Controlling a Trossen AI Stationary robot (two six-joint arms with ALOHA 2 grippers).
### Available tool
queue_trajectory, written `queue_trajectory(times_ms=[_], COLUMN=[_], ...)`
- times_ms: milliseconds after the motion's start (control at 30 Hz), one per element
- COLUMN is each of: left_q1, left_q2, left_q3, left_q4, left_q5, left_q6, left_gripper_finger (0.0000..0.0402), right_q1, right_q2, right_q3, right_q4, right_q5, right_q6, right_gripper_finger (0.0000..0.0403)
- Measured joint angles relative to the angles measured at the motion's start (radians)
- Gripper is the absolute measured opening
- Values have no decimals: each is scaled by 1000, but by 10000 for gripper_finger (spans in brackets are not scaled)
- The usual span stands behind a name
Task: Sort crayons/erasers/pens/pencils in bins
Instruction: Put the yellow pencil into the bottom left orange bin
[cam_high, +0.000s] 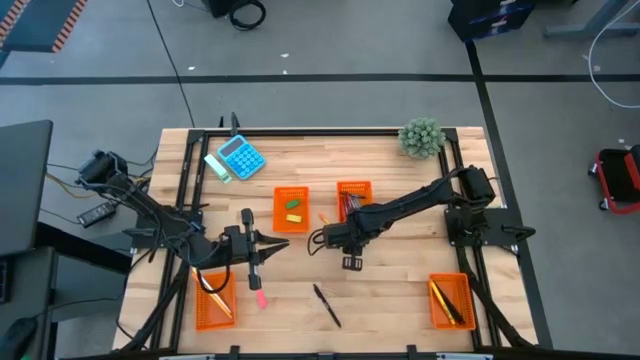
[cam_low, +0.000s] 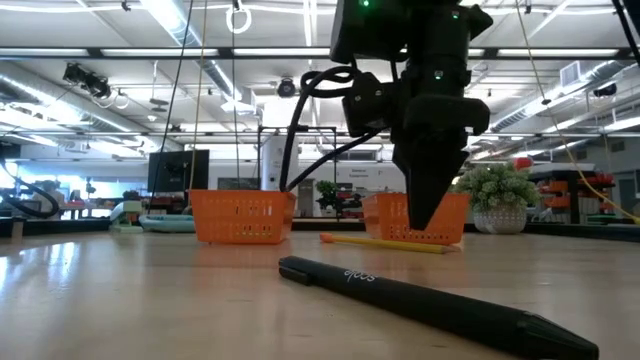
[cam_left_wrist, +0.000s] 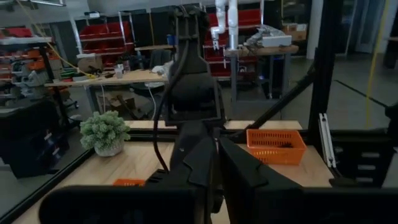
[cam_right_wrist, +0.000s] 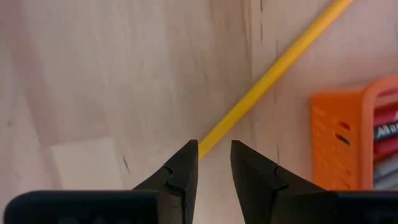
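Four bins (cam_high: 291, 208), two arms (cam_high: 410, 204)

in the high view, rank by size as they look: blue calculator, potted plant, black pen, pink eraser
1. blue calculator and potted plant, too alike to rank
2. black pen, long but slim
3. pink eraser

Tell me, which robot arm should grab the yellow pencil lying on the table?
Right, probably. The right pincer hangs open directly over the yellow pencil, beside the bin. The left pincer sits farther away.

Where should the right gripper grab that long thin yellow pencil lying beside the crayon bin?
Grip the long thin yellow pencil near its close end, from straight above. It lies flat on the wooden table, and the right gripper already straddles that tip, fingers open across the shaft.
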Motion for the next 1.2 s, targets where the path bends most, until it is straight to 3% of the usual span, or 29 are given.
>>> queue_trajectory(times_ms=[400, 900, 1200], left_q1=[-1, -1, -1], left_q2=[0, 0, 0], left_q3=[0, 0, 0], left_q4=[1, -5, -7], left_q5=[-12, -12, -12], left_q6=[-16, -20, 6], left_gripper_finger=[52, 53, 53], right_q1=[27, 97, 98], right_q2=[-8, -4, -8], right_q3=[-141, -154, -154], right_q4=[181, 208, 191], right_q5=[113, 178, 147], right_q6=[63, 51, 28], right_gripper_finger=[101, 99, 45])
